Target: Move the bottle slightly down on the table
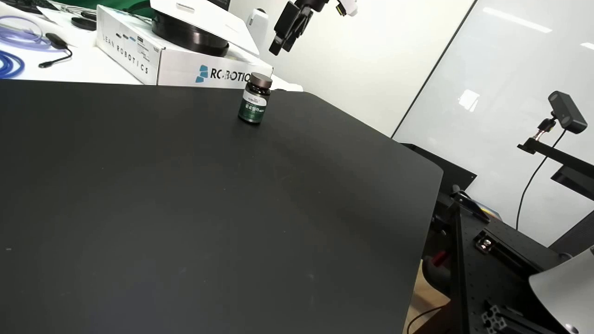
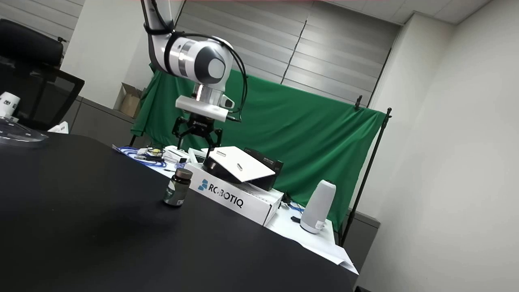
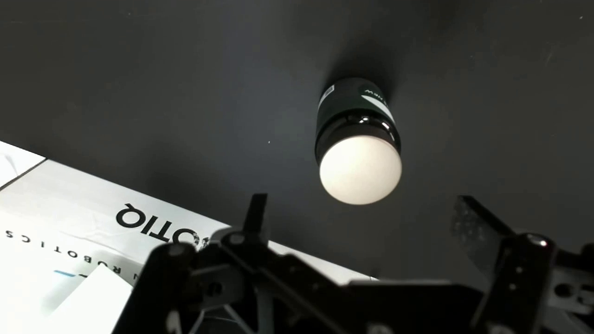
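The bottle (image 1: 254,99) stands upright on the bench (image 1: 209,208), near the lettered face of the white box (image 2: 229,196) but not touching it. The fingers (image 3: 469,227) hang above the level of that face, spread wide apart and holding nothing. The coming move turns on how the bottle lies beneath them: its long axis points up, and in both exterior views that axis, carried upward, comes close to the gap. In the wrist view the cap (image 3: 360,170) falls between the two fingers from side to side, slightly farther from the box than they are, with room on each flank. I judge the next move to be mainly a straight descent, perhaps with a small correction away from the box. "Down" probably means farther from the box, though the pictures do not settle it.
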You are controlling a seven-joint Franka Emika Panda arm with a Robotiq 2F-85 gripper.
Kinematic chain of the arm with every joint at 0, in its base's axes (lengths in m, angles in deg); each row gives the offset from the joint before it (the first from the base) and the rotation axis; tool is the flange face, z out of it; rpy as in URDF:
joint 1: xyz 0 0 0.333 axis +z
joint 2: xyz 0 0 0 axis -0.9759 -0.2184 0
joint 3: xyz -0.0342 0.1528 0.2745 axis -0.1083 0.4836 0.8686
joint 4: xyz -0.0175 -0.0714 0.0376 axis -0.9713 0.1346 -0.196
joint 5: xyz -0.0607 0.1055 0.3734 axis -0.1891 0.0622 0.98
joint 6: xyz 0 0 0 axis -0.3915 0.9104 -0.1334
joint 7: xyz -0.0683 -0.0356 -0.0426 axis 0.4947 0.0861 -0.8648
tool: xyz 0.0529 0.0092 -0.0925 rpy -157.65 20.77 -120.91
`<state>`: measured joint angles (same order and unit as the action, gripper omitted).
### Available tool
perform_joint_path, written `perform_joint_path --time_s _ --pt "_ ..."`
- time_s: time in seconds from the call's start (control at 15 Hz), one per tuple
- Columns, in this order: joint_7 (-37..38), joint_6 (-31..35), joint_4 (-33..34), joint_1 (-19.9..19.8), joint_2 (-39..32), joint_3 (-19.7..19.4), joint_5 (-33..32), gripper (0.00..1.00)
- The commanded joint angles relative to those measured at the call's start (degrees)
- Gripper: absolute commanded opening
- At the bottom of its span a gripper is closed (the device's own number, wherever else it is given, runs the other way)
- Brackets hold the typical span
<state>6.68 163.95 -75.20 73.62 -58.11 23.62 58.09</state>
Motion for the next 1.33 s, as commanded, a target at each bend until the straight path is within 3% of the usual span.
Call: perform_joint_path --time_s 0.0,0.47,1.0,1.07,1.13,1.27 --pt "0.44 2.81 0.64 -1.12 -1.87 1.30 -0.35 1.00" --pt "-0.09 8.86 0.70 -2.10 -5.52 2.94 -0.26 1.00" --pt "-0.23 11.10 1.63 -3.90 -9.26 4.64 0.20 1.00" --pt "0.07 10.96 1.78 -4.11 -9.59 4.90 0.46 0.75" --pt "0.19 9.93 2.10 -4.40 -9.85 5.28 0.82 0.74" --pt "0.32 9.86 2.23 -4.59 -10.22 5.63 1.05 0.60"
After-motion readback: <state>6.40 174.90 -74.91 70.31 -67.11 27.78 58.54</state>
